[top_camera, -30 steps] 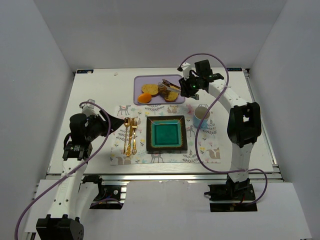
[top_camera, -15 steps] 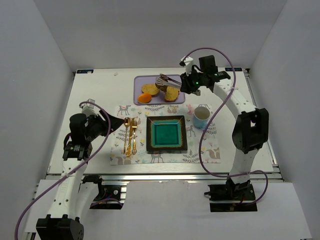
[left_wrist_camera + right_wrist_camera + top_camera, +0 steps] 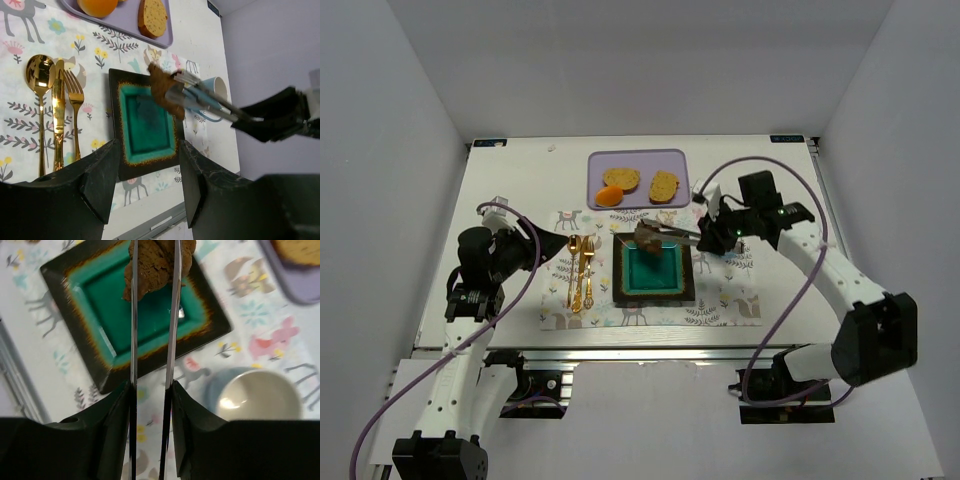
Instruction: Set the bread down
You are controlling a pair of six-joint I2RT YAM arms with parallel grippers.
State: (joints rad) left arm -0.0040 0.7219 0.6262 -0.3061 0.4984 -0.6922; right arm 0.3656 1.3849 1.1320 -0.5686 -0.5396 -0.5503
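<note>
Orange fruit [image 3: 609, 197] on purple tray [image 3: 638, 160], gold cutlery [image 3: 581, 272] beside teal plate [image 3: 653, 287], cup [image 3: 257, 395] on placemat [image 3: 560, 225]

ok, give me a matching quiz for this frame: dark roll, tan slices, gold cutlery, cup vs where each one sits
Things:
1. dark roll
2. tan slices
3. gold cutlery
4. cup

Places:
a. on the purple tray
b. on the placemat, left of the plate in the top view
c. pinched in the tongs held by the right gripper, over the plate's far edge
d. on the placemat, right of the plate in the top view

Pairs: 1-c, 2-a, 3-b, 4-d.
</note>
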